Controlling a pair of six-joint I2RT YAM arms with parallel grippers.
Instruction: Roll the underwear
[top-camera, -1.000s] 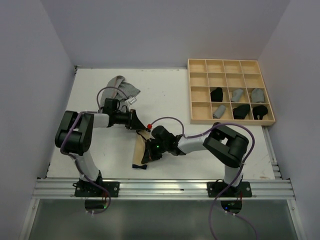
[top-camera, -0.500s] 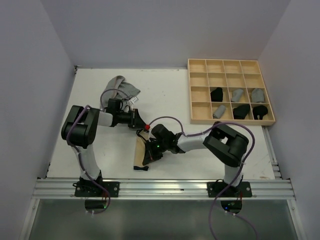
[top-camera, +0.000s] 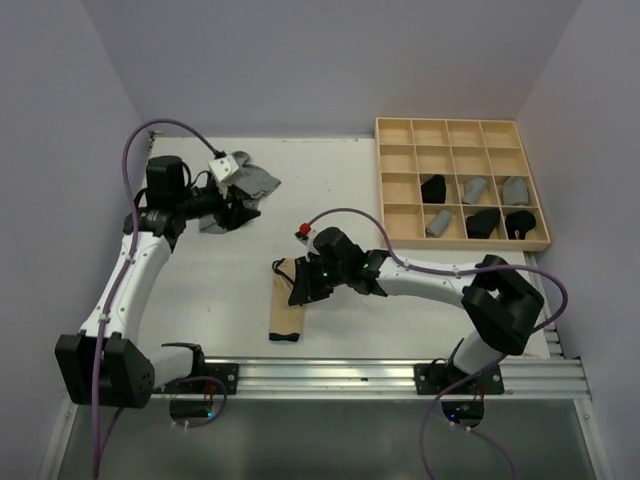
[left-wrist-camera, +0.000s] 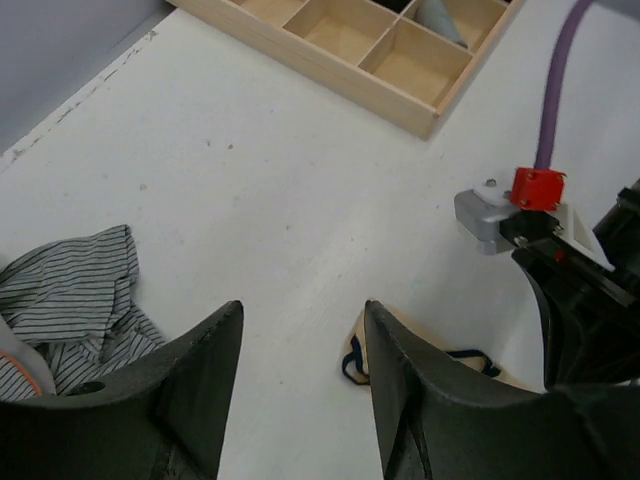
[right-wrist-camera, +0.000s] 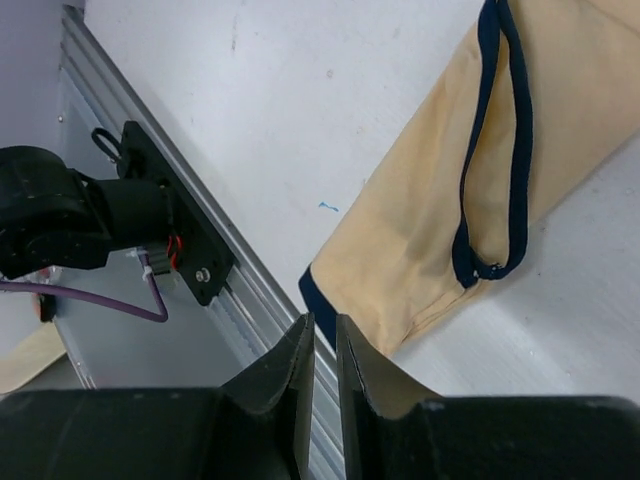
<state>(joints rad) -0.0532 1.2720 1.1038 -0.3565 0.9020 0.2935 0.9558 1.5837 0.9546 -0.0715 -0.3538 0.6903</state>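
Underwear, a tan strip, lies flat near the table's front rail, bare room both sides. Right gripper over it, jaws a slit apart, empty. Left gripper spread, empty, beside grey garment.

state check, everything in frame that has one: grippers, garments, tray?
left gripper: open, empty.
right gripper: barely open, empty.
tan underwear: folded into a flat strip on the table, not rolled.
grey striped underwear: crumpled heap, not rolled.
wooden tray: six compartments each hold one of the bundled pieces, the rest are empty.
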